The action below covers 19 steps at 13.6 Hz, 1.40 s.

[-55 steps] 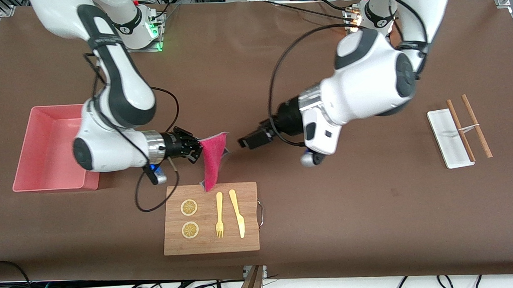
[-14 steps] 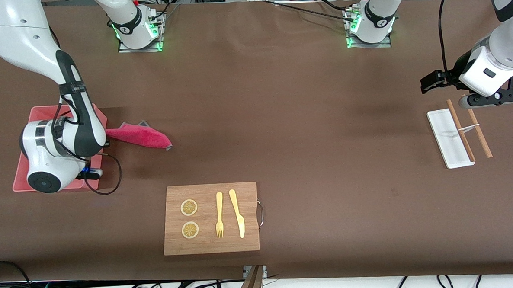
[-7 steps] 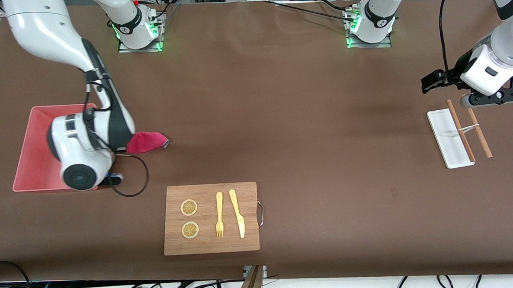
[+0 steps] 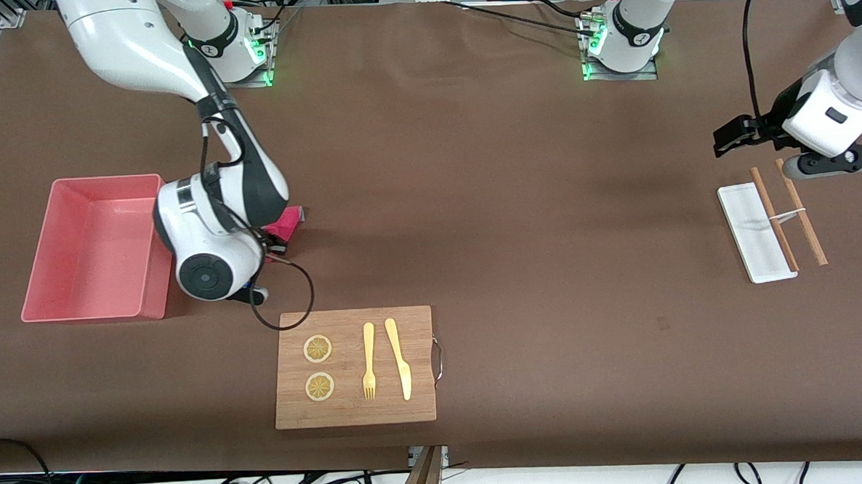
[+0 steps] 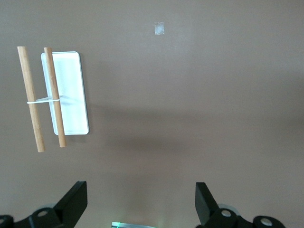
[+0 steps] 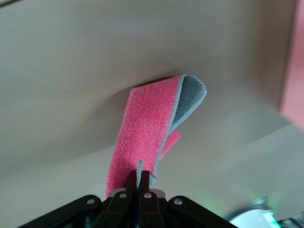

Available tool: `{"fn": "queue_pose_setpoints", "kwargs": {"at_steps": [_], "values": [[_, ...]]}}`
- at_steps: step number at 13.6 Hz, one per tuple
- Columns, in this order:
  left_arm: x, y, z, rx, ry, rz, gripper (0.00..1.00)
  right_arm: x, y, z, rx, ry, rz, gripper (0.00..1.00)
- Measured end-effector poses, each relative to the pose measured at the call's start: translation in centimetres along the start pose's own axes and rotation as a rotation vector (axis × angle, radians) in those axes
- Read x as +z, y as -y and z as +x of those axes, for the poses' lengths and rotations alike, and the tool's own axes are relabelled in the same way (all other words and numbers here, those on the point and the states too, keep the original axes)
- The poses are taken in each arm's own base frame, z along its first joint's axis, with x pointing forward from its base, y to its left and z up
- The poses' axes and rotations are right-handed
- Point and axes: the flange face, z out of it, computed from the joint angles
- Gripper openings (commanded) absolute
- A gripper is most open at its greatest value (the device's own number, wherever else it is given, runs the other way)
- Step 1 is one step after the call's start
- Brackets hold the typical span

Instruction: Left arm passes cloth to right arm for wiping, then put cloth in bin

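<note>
Cloth carried above the table beside the bin, with wiping judged the step to come.

The cloth point(image 4: 285, 221) is pinched at one edge by the right gripper point(image 6: 140, 183), whose fingers are clamped tight on it; it is carried above the bare table just beside the bin point(image 4: 40, 284), toward the left arm's end. The wiping step appears to be still ahead. Next, the cloth must be lowered to the table and wiped along it. Nothing is seen in the bin. The left gripper point(image 5: 140, 209) is held waiting, fingers spread apart and empty, above the table near the white tray point(image 4: 748, 246), well apart from the bin; only one of the two wooden sticks point(image 4: 773, 220) is laid across that tray.
</note>
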Motion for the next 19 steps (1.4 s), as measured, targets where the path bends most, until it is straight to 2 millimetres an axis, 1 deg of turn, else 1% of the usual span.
{"fn": "queue_pose_setpoints", "kwargs": {"at_steps": [2, 4, 6, 8, 10, 12, 14, 15, 16, 19], "values": [[-0.3, 0.2, 0.0, -0.005, 0.002, 0.0, 1.0, 0.2, 3.9, -2.7, 0.057, -0.009, 0.054, 0.0], [-1.0, 0.2, 0.0, -0.004, -0.002, 0.0, 1.0, 0.6, 7.7, -5.7, 0.114, -0.005, 0.112, 0.0], [-1.1, 0.0, -0.3, -0.001, 0.02, 0.004, 1.0, 0.8, 10.7, -8.5, 0.161, -0.013, 0.153, 0.0], [-1.0, -0.1, -0.2, 0.002, 0.022, 0.005, 1.0, 1.0, 12.4, -10.4, 0.196, 0.004, 0.18, 0.0], [-0.9, -0.1, -0.1, 0.002, 0.023, 0.005, 1.0, 1.3, 13.4, -11.8, 0.192, 0.032, 0.185, 0.0], [-0.9, -0.2, 0.0, 0.002, 0.023, 0.003, 1.0, 2.1, 13.4, -12.9, 0.17, 0.061, 0.129, 0.0], [-1.0, -0.3, -0.1, 0.004, 0.02, 0.002, 1.0, 2.6, 12.1, -12.4, 0.129, 0.101, 0.066, 0.0], [-1.0, -0.4, -0.1, 0.005, 0.019, 0.002, 1.0, 2.9, 11.0, -11.6, 0.112, 0.124, 0.038, 0.0], [-1.0, -0.4, -0.1, 0.006, 0.019, 0.002, 1.0, 3.1, 9.6, -10.4, 0.097, 0.148, 0.016, 0.0], [-1.1, -0.7, -0.1, 0.011, 0.018, 0.002, 1.0, 3.6, 4.2, -5.3, 0.054, 0.209, -0.017, 0.0]]}}
